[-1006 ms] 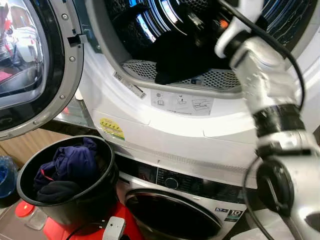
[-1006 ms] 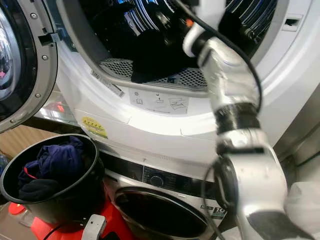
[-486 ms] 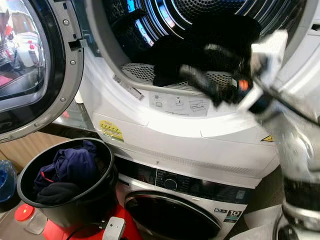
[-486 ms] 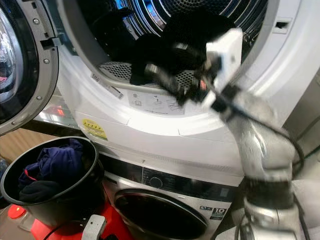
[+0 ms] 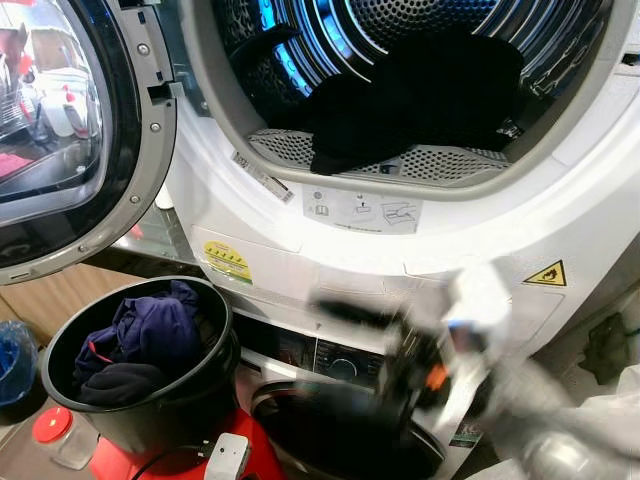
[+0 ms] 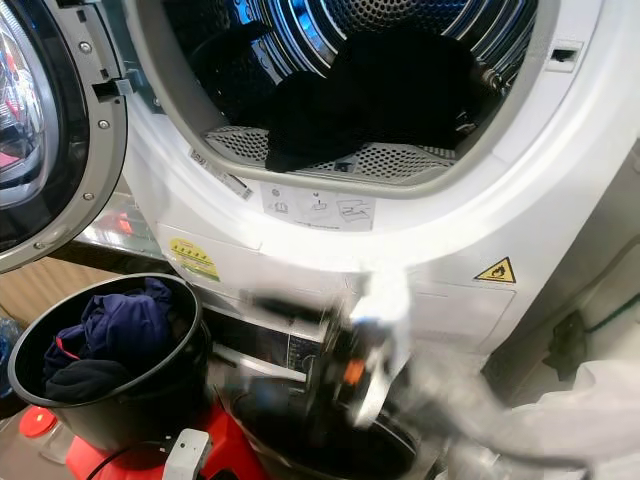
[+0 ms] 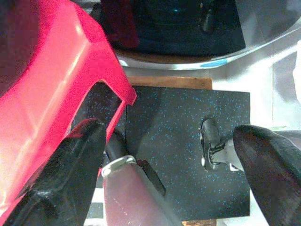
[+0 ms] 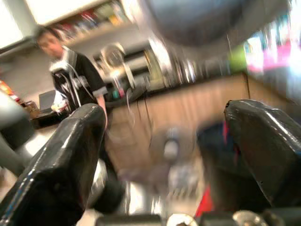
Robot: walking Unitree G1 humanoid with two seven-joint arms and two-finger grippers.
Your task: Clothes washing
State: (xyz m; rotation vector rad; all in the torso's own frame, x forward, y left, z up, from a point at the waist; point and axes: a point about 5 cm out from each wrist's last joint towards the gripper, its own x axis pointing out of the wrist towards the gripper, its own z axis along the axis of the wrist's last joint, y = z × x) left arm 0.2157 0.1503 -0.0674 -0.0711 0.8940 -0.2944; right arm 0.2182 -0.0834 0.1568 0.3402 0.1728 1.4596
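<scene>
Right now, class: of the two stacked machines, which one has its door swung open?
The upper machine: its round door hangs open at the left, showing dark clothes in the drum. The lower machine's door is closed.

We see a black garment lying crumpled in the open dryer drum, one edge hanging over the perforated lip at the front. Below and to the left stands a black bucket, holding a dark purple garment bunched above a black garment.
</scene>
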